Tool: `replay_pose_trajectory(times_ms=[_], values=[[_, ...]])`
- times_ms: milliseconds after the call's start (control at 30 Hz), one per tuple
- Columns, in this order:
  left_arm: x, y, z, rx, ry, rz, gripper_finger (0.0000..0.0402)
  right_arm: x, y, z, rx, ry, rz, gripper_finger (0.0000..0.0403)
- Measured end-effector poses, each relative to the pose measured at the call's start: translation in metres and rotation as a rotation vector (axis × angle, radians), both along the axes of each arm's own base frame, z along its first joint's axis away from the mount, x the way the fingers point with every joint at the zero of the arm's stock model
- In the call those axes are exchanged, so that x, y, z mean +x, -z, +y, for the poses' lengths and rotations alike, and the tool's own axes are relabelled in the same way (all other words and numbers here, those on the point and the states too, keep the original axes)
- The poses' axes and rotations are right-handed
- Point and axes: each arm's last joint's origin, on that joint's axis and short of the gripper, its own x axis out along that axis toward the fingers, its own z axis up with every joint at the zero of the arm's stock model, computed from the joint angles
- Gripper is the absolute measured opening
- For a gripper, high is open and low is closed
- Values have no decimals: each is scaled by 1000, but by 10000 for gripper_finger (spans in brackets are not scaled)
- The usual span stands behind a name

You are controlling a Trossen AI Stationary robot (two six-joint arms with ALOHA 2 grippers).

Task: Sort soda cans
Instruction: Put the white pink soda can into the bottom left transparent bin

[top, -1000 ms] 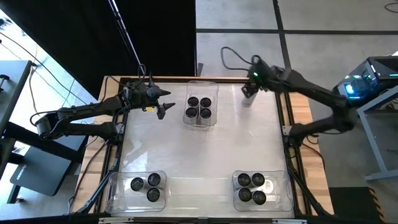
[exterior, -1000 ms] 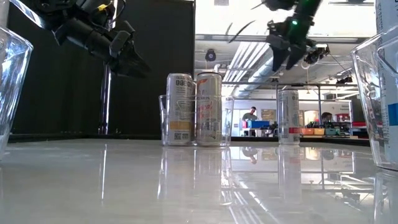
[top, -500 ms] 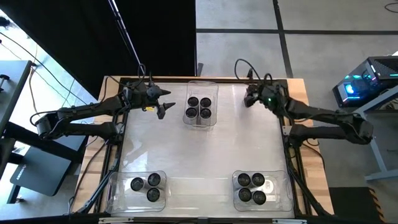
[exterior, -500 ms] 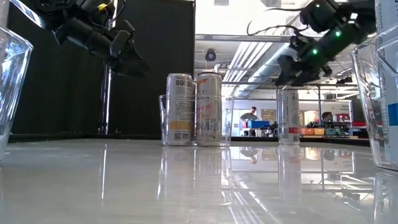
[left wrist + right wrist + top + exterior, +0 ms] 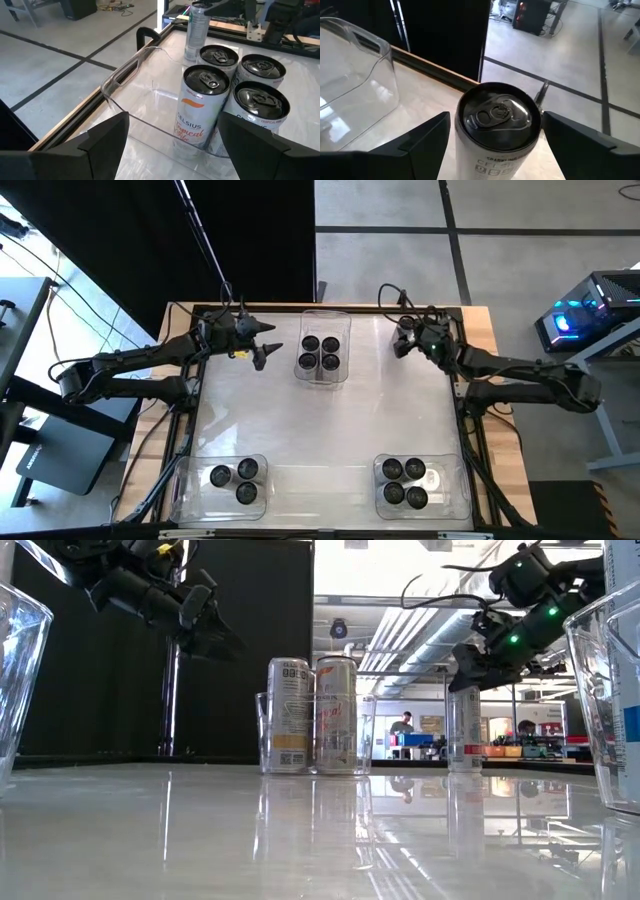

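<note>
Right tool (image 5: pixel 492 150) spread wide and lowered around a lone Celsius can (image 5: pixel 496 117) standing on the table (image 5: pixel 320 420) at the far right corner, one finger on each side, not yet clamped — probably staged this way to pinch the can for a move to a bin. Left tool (image 5: pixel 262 343) also released, hovering empty just beside the far middle clear bin (image 5: pixel 325 315) with four cans (image 5: pixel 320 353) inside. Remaining cans grouped in two near bins: three (image 5: pixel 236 480) at left, four (image 5: pixel 404 482) at right.
</note>
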Motion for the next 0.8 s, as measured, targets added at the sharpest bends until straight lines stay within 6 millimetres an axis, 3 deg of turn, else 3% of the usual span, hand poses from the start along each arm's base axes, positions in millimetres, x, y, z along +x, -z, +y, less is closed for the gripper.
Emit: replay_pose_trajectory(times_ms=[200, 467, 800], values=[[0, 0, 0, 0, 0, 0, 301, 1, 0, -1, 30, -66, -21, 299], [0, 0, 0, -1, 0, 1, 301, 1, 1, -6, 38, -84, -8, 232], [0, 1, 0, -6, -1, 6, 301, 0, -1, -6, 15, -80, 2, 222]])
